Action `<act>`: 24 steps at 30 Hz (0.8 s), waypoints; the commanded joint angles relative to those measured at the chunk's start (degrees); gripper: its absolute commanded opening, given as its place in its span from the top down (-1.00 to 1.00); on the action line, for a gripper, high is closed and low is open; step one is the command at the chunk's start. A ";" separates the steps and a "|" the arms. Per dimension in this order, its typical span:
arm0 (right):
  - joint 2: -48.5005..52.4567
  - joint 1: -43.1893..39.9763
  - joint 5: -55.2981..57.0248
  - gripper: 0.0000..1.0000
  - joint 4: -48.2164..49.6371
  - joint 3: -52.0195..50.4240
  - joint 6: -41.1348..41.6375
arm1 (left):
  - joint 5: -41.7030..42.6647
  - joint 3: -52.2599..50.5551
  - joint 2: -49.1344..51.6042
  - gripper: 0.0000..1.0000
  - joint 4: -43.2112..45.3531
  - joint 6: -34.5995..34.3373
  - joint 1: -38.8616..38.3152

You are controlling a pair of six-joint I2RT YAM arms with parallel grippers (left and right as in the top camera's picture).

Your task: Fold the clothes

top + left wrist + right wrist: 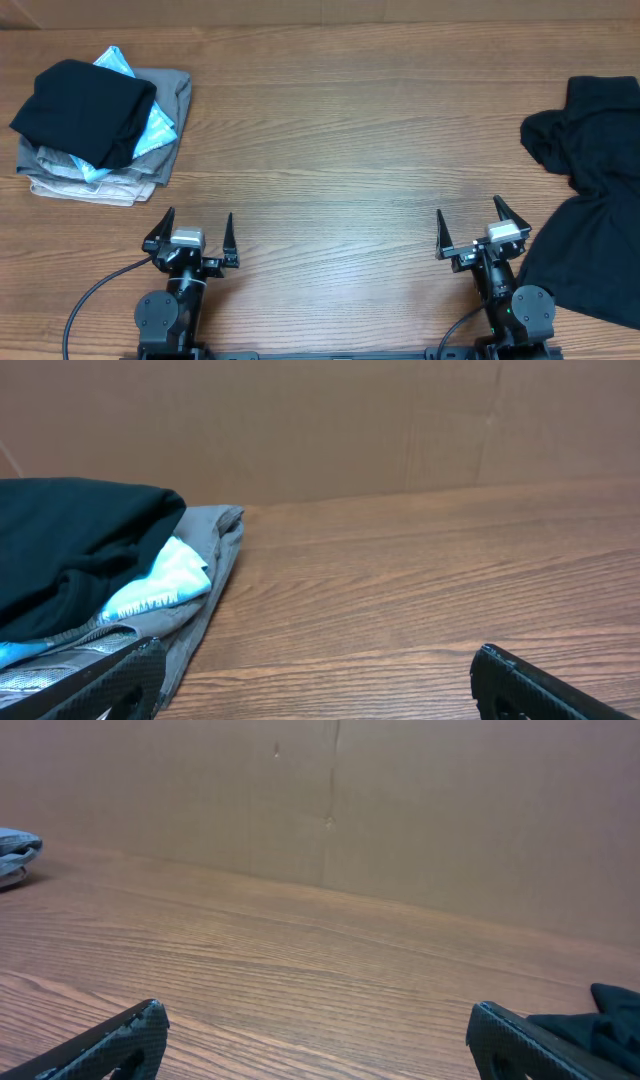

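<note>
The table [330, 130] is bare across its middle. The shirt [590, 200] lies crumpled at the table's right edge, and part of it runs out of the overhead view. Its long axis goes roughly from the far side to the near side, along that edge. One bunched lobe pokes left toward the middle at the far end, and a broader dark spread reaches the near edge just beside the right arm. We cannot tell which end holds the neck, and no lettering or label shows.

Far off at the left sits the stack [100, 120], with grey and beige pieces below, a light-blue one between, and a folded black one on top.

The left gripper [200, 214] and right gripper [468, 208] wait at the near edge. Both have their jaws spread wide and hold nothing.

We judge the step in hand to be the very start of folding this shirt: fetching it. The next move likely falls to the right arm, which is nearest. It calls for pinching an edge of the cloth, dragging it to the middle and spreading it flat with both arms, so that the hem and sleeves can be found before any fold.
</note>
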 commanded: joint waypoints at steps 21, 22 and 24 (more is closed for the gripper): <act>-0.46 0.07 1.46 -1.00 1.51 -0.59 4.44 | -0.61 -0.55 -0.70 -1.00 0.28 1.55 -0.37; -0.46 0.07 1.46 -1.00 2.69 -0.57 6.21 | -0.59 -0.55 -0.70 -1.00 0.26 1.55 -0.37; -0.46 0.07 1.42 -1.00 4.55 -0.44 8.55 | -0.61 -0.55 -0.70 -1.00 0.26 1.55 -0.37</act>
